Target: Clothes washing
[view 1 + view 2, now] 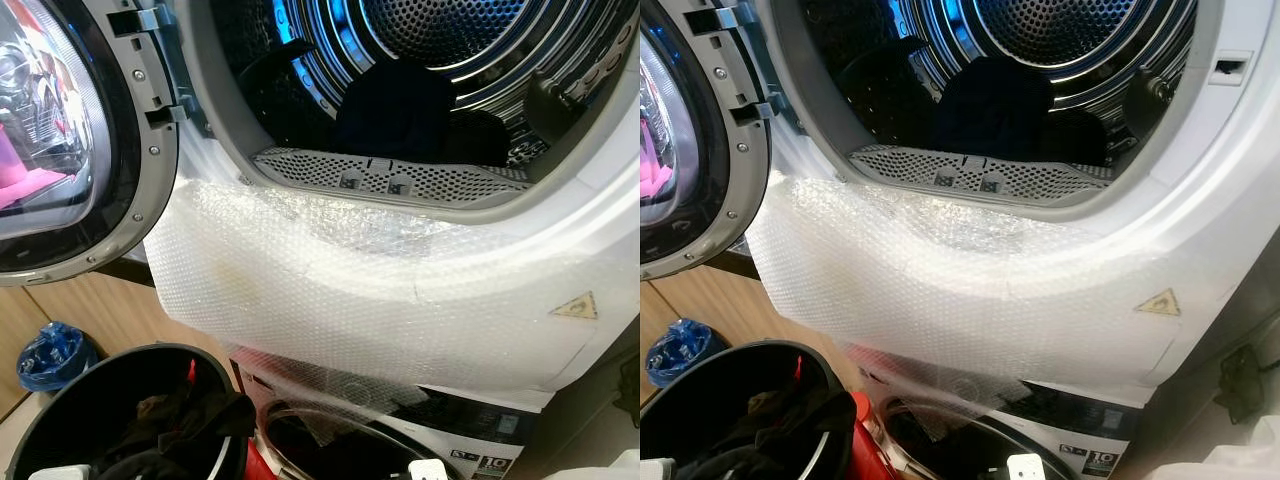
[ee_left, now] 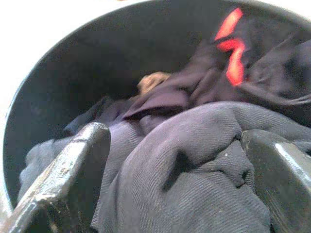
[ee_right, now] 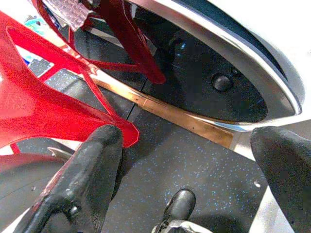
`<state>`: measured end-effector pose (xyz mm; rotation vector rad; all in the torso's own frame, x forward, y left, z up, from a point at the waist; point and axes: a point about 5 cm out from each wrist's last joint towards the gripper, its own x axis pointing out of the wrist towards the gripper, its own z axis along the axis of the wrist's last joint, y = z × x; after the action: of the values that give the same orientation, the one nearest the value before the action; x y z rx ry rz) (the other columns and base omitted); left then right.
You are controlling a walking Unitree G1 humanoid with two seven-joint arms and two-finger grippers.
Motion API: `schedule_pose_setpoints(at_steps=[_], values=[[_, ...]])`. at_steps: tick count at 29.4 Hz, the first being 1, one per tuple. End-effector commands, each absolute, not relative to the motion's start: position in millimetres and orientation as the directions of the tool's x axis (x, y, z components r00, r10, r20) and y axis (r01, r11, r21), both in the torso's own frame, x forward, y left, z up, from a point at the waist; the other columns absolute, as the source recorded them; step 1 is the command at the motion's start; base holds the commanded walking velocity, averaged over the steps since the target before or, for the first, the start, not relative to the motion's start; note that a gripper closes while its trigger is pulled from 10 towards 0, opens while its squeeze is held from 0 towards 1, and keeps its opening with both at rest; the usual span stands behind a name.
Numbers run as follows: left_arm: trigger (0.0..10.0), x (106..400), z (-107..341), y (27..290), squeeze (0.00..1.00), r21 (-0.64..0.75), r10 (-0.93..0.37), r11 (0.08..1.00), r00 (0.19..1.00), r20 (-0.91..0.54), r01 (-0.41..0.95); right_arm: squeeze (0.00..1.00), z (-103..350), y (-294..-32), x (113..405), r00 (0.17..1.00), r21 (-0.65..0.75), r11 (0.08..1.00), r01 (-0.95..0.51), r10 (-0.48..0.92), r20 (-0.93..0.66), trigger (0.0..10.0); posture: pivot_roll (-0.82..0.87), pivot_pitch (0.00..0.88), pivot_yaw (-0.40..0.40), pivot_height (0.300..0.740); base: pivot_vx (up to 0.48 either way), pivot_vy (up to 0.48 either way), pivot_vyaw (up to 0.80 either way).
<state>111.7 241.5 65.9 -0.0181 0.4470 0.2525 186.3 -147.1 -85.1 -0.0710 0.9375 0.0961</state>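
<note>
Two machines stand one on top of the other in the left eye view. The top machine's door [image 1: 60,140] hangs wide open on the left, and its drum [image 1: 430,60] already has dark clothes [image 1: 400,115] lying inside. Bubble wrap [image 1: 330,290] covers the white front under the opening. Near and to the left sits a black bucket [image 1: 60,400] with more dark clothes in it.

From the right eye, the same scene shows a red frame [image 1: 865,440] just beside the bucket, and the lower machine's round window [image 1: 970,450] below the wrap.

Looking along the left arm, the left gripper [image 2: 175,179] is down in the bucket. Its two fingers [image 2: 68,170] are spread apart, one on each side of a bunched dark cloth [image 2: 194,165]. It is not squeezing yet.

Looking along the right arm, the right gripper [image 3: 189,170] hangs low over the speckled floor [image 3: 184,160], fingers apart and holding nothing.

What could go wrong? A shallow pinch might catch just a fold, so the cloth slips out on the way up. The clothes look tangled (one may drag another along), and a dangling piece could drop on the floor. A long trailing end might also snag the bubble wrap or the door's edge.
</note>
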Motion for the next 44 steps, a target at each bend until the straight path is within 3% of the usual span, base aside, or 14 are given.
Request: schedule_pose_setpoints(at_steps=[1, 2, 6, 10, 15, 19, 25, 31, 39, 42, 43, 44], values=[[10.0, 105.5, 56.4, 250.0, 0.73, 0.078, 0.279, 0.957, 0.823, -0.495, -0.278, 0.00, -84.8, -143.8, 187.4, 0.586, -0.010, 0.993, -0.117, 0.061, -0.808, 10.0, 0.36, 0.000, 0.068, 0.740, 0.000, 0.000, 0.00], [10.0, 106.9, 55.2, 250.9, 0.00, 0.088, 0.282, 0.957, 0.818, -0.501, -0.276, 0.00, -84.8, -143.9, 187.3, 0.585, -0.011, 0.993, -0.118, 0.061, -0.808, 10.0, 0.36, 0.000, 0.068, 0.740, 0.000, 0.000, 0.00], [10.0, 111.6, 52.1, 255.1, 0.00, 0.110, 0.300, 0.952, 0.797, -0.525, -0.286, 0.00, -84.6, -144.7, 187.8, 0.586, -0.012, 0.993, -0.118, 0.060, -0.808, 10.0, 0.36, 0.000, 0.065, 0.740, 0.000, 0.000, 0.00], [10.0, 113.4, 50.3, 268.5, 0.00, 0.266, 0.364, 0.930, 0.750, -0.553, -0.255, 0.00, -83.3, -146.7, 190.3, 0.593, -0.017, 0.993, -0.119, 0.057, -0.803, 10.0, 0.35, 0.000, 0.057, 0.740, 0.000, 0.000, 0.00], [10.0, 119.5, 51.3, 267.5, 0.00, 0.213, 0.308, 0.951, 0.760, -0.572, -0.225, 0.00, -82.4, -148.0, 191.9, 0.596, -0.022, 0.992, -0.127, 0.058, -0.801, 10.0, 0.36, 0.000, 0.049, 0.740, 0.000, 0.000, 0.00], [10.0, 121.5, 44.6, 258.3, 0.00, 0.135, 0.121, 0.990, 0.752, -0.648, -0.042, 0.00, -80.9, -148.3, 194.8, 0.600, -0.030, 0.988, -0.150, 0.067, -0.797, 10.0, 0.36, 0.000, 0.027, 0.740, 0.000, 0.000, 0.00], [10.0, 131.6, 47.3, 260.6, 0.00, 0.055, 0.054, 0.998, 0.783, -0.619, -0.025, 0.00, -78.0, -150.9, 200.2, 0.610, -0.038, 0.986, -0.160, 0.069, -0.790, 10.0, 0.36, 0.000, 0.009, 0.740, 0.000, 0.000, 0.00], [10.0, 123.5, 33.5, 249.4, 0.00, -0.017, -0.100, 0.992, 0.688, -0.719, 0.126, 0.00, -76.4, -154.1, 203.0, 0.613, -0.051, 0.982, -0.182, 0.073, -0.787, 10.0, 0.37, 0.000, -0.014, 0.740, 0.000, 0.000, 0.00], [10.0, 127.5, 30.8, 248.2, 0.00, -0.139, -0.193, 0.981, 0.682, -0.706, 0.135, 0.00, -74.6, -156.8, 205.9, 0.614, -0.068, 0.974, -0.217, 0.082, -0.785, 10.0, 0.38, 0.000, -0.042, 0.740, 0.000, 0.000, 0.00], [9.6, 128.4, 30.3, 248.0, 0.00, -0.145, -0.206, 0.979, 0.672, -0.711, 0.146, 0.00, -74.1, -157.1, 206.9, 0.614, -0.070, 0.973, -0.220, 0.083, -0.785, 10.0, 0.38, 0.000, -0.046, 0.740, 0.000, 0.000, 0.00], [0.0, 130.2, 29.6, 249.1, 0.00, -0.145, -0.199, 0.980, 0.670, -0.715, 0.136, 0.00, -73.0, -156.7, 208.9, 0.617, -0.072, 0.971, -0.228, 0.087, -0.782, 10.0, 0.38, 0.000, -0.050, 0.740, 0.000, 0.000, 0.00], [0.0, 130.3, 29.0, 248.9, 0.00, -0.146, -0.199, 0.980, 0.668, -0.717, 0.135, 0.00, -72.6, -156.7, 209.6, 0.618, -0.073, 0.970, -0.231, 0.088, -0.782, 10.0, 0.38, 0.000, -0.052, 0.740, 0.000, 0.000, 0.00]])
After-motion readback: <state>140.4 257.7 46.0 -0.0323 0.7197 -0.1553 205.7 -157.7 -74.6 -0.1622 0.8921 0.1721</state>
